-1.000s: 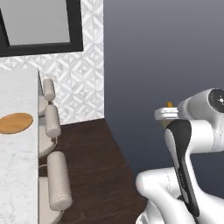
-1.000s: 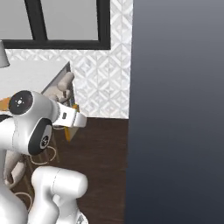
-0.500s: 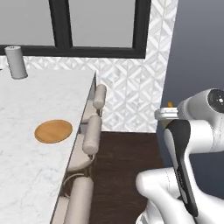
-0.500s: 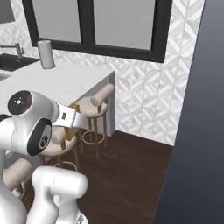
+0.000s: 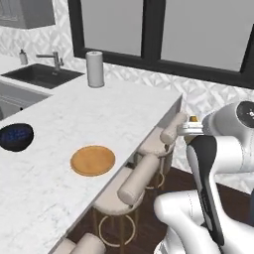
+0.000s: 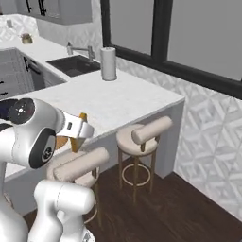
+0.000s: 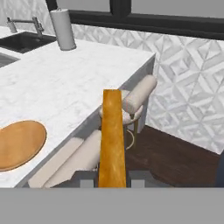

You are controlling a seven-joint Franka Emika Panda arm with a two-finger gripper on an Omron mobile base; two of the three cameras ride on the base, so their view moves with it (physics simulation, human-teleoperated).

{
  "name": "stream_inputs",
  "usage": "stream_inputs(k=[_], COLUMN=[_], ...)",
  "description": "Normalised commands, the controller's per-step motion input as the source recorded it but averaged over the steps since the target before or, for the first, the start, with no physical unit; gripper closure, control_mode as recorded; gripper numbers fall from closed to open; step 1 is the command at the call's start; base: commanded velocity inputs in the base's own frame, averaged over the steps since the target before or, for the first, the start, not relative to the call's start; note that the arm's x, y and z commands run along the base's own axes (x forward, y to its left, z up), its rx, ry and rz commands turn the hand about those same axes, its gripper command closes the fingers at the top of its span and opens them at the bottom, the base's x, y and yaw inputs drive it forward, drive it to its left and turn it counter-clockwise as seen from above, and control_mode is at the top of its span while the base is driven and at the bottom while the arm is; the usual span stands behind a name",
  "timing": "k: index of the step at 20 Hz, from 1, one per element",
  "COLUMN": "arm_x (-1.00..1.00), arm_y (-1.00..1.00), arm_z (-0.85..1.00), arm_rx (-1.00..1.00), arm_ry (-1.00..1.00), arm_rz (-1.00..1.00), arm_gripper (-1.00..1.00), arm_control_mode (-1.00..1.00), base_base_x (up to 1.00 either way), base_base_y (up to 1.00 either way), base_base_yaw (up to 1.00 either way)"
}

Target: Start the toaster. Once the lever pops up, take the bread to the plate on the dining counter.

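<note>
Your claw (image 7: 112, 181) pinches the bread (image 7: 111, 138) edge-on, off the counter (image 5: 114, 106) edge (toasting looks done). Left for you: carry it over the plate (image 5: 93, 160) and release.

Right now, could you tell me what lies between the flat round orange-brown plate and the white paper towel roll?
Bare white marble counter; the left base view shows nothing between plate and roll.

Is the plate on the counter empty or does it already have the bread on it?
Empty. The plate lies bare on the counter, while the bread stands edge-on between the fingers of the gripper, off the counter's edge.
</note>
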Motion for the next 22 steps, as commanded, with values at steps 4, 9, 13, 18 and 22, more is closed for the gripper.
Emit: stream_inputs(k=[4, 9, 13, 18, 22], arm_x=[0.00, 0.00, 0.00, 0.00, 0.00], arm_y=[0.00, 0.00, 0.00, 0.00, 0.00], arm_z=[0.00, 0.00, 0.00, 0.00, 0.00], arm_rx=[0.00, 0.00, 0.00, 0.00, 0.00], arm_ry=[0.00, 0.00, 0.00, 0.00, 0.00], arm_rz=[0.00, 0.00, 0.00, 0.00, 0.00], arm_gripper=[1.00, 1.00, 1.00, 1.00, 1.00], arm_control_mode=[1.00, 1.00, 1.00, 1.00, 1.00], base_base_x=[0.54, 0.33, 0.42, 0.39, 0.34], base_base_y=[-0.20, -0.30, -0.46, -0.34, -0.09], base_base_yaw=[0.92, 0.92, 0.75, 0.12, 0.00])
